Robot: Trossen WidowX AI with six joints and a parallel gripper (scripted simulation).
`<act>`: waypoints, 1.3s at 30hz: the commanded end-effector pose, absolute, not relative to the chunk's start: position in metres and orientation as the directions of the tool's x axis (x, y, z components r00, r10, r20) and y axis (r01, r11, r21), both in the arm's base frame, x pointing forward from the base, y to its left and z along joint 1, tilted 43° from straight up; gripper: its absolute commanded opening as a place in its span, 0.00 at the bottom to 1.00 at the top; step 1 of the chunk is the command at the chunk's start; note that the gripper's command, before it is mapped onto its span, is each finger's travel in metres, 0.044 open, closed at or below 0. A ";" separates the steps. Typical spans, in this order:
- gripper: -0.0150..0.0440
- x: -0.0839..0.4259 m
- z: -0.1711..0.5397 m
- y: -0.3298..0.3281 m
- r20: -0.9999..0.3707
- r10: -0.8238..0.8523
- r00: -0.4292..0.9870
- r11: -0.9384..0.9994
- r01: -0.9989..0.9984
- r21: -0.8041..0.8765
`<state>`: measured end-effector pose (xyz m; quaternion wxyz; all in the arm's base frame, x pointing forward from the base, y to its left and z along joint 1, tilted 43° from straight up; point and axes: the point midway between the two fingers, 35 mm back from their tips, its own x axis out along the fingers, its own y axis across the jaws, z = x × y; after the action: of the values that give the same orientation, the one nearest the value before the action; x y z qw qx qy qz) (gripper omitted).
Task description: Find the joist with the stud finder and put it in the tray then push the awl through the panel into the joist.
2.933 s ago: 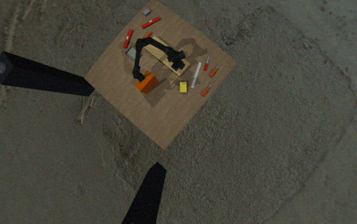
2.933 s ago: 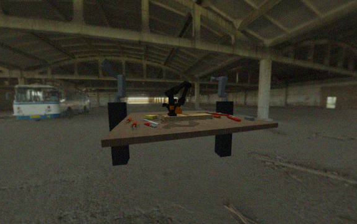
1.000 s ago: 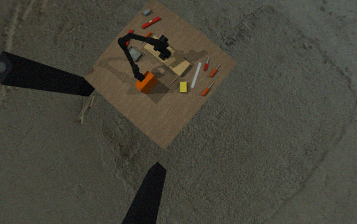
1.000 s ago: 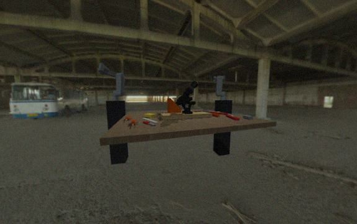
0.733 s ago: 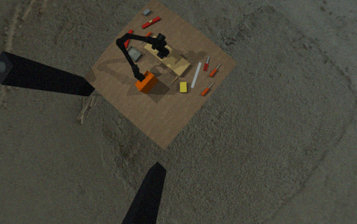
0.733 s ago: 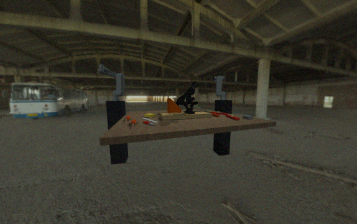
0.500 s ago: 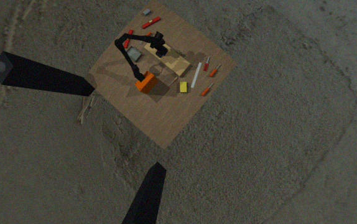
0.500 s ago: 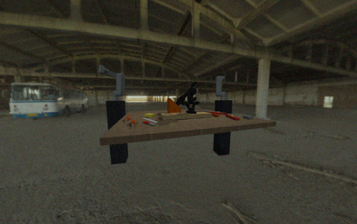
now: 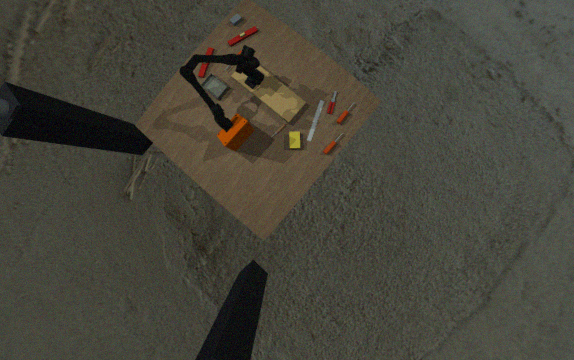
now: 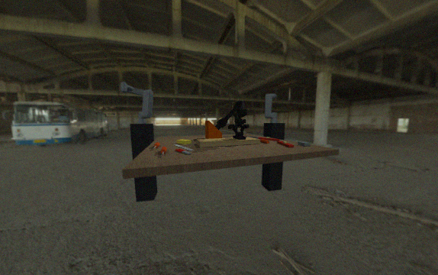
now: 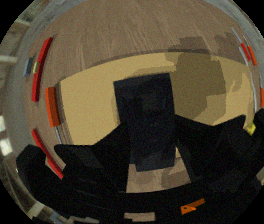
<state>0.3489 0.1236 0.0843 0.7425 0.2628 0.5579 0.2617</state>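
Bare concrete columns and a parked bus [image 10: 43,122] frame the hall, and a wooden worktop [image 9: 247,185] [image 10: 219,160] carries the job. Nearest, the pincer [image 9: 253,79] [image 10: 239,135] [image 11: 148,117] is clamped on a dark block, which I take to be the stud finder [image 9: 253,79] [image 10: 239,137] [image 11: 145,122]. Directly beneath lies the pale floor panel [image 9: 282,102] [image 10: 227,143] [image 11: 90,110]; whether the block touches it or just clears it, I cannot tell.

The step in hand looks like scanning for the joist. To do it well, the tool should keep its sensing face flat and travel slowly across the panel in one straight line, at even height and with light pressure. Both edges of the joist deserve marking, so that the midpoint between them can be remembered as the spot for the only hole. No readout is legible here, so I cannot say whether the joist is found. Tilting the block or dragging it off the panel's rim could spoil the reading.

Just beside the panel, on the robot base's side of the pincer, sits the grey tray [image 9: 215,87], where the finder should go next, lowered before release. Farther off, past the panel's other end, lie two orange-handled tools [image 9: 343,117] [image 9: 330,147]; another orange handle [image 10: 264,140] [image 11: 53,107] is nearer the pincer. Which one is the awl, I cannot tell.
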 end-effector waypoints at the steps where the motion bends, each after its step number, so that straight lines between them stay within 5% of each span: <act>1: 0.25 0.347 0.096 0.136 -0.687 0.686 0.239 0.722 -0.107 0.684; 39: 0.25 0.339 0.145 0.187 -0.685 0.688 0.239 0.720 -0.108 0.686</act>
<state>0.3406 0.1857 0.1437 0.7430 0.2619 0.5556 0.2659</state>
